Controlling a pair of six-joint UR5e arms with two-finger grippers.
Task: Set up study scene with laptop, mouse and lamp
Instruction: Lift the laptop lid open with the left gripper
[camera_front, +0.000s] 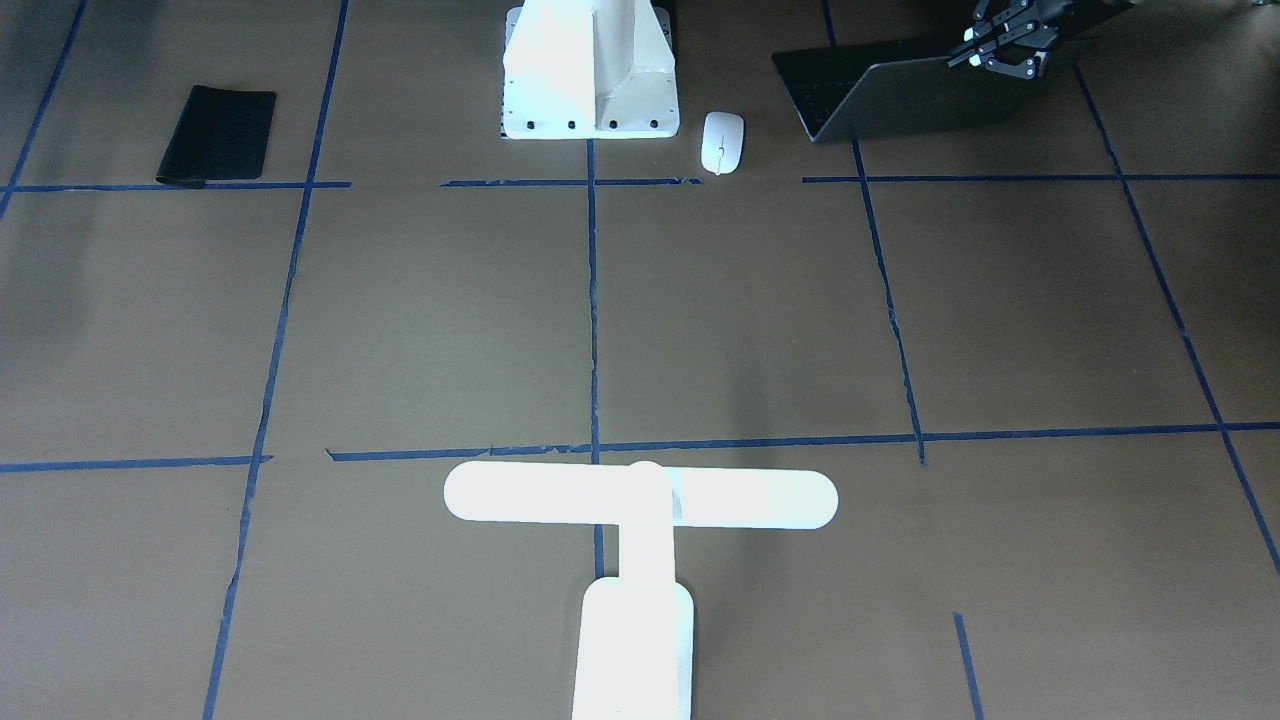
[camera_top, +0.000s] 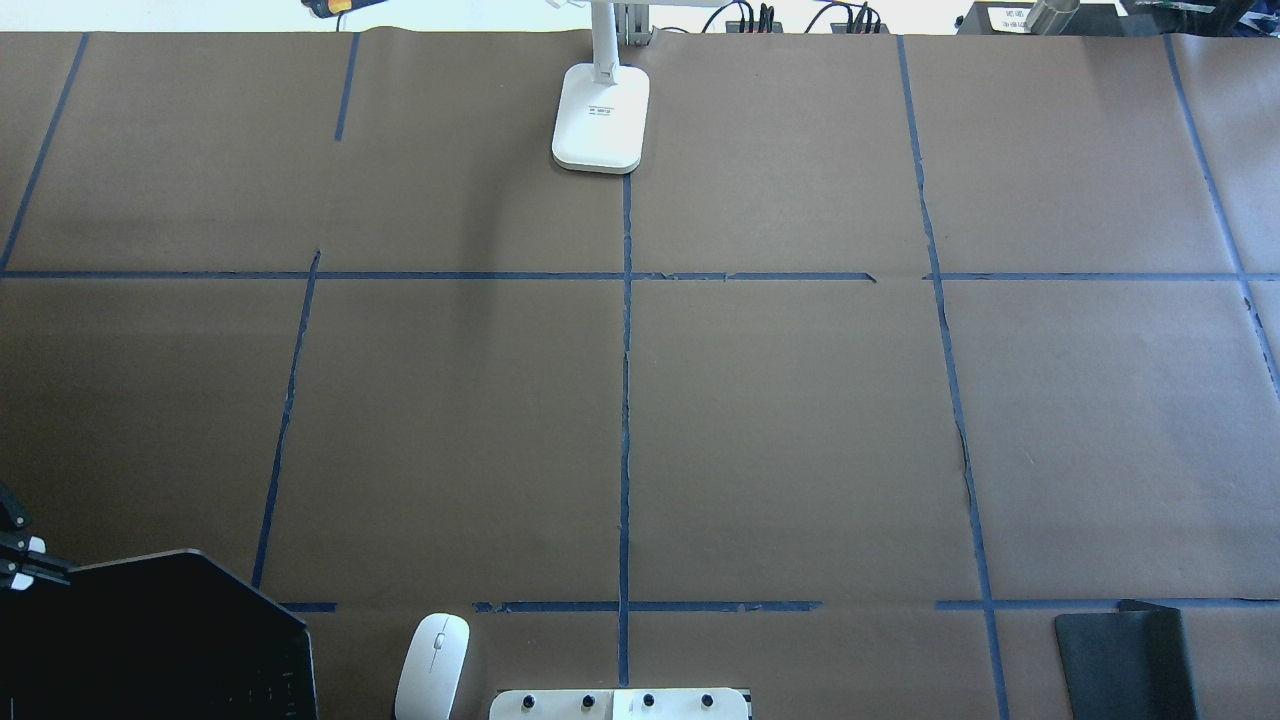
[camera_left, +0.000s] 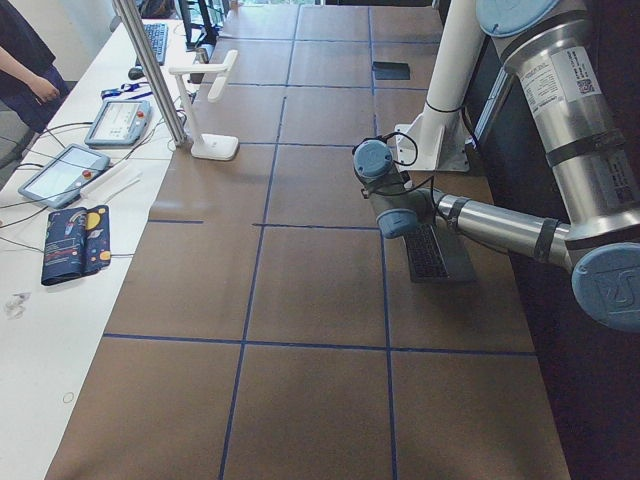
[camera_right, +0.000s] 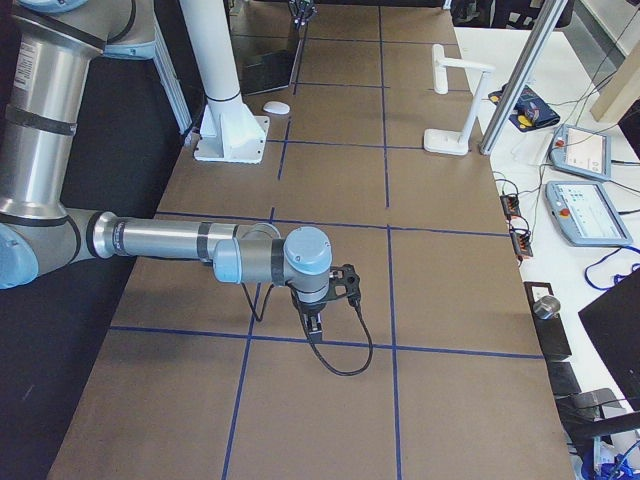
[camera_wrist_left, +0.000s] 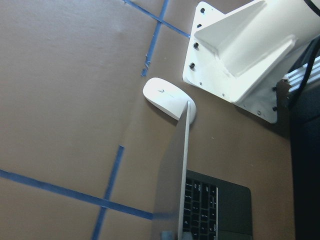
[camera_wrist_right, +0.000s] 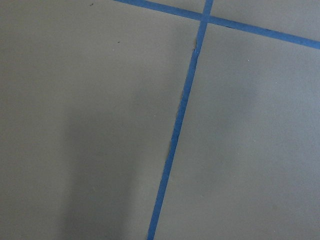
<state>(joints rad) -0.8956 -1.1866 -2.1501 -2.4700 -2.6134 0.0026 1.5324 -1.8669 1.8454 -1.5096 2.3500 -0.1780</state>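
The dark-grey laptop (camera_front: 920, 100) stands half open at the robot's near left, with its black keys showing in the left wrist view (camera_wrist_left: 200, 205). My left gripper (camera_front: 970, 48) has a finger on each side of the lid's top edge and is closed on it; it also shows in the overhead view (camera_top: 28, 563). The white mouse (camera_front: 722, 142) lies flat between the laptop and the pedestal, and the left wrist view shows it too (camera_wrist_left: 167, 97). The white lamp (camera_front: 640, 500) stands at the far middle of the table. My right gripper (camera_right: 315, 325) points down over bare paper; I cannot tell whether it is open or shut.
A black mouse pad (camera_front: 218, 135) lies at the robot's near right. The white bolted pedestal (camera_front: 590, 80) stands at the near middle. Blue tape lines (camera_wrist_right: 177, 130) divide the brown paper. Tablets and cables lie on the white bench (camera_right: 580, 160) beyond the table's far edge.
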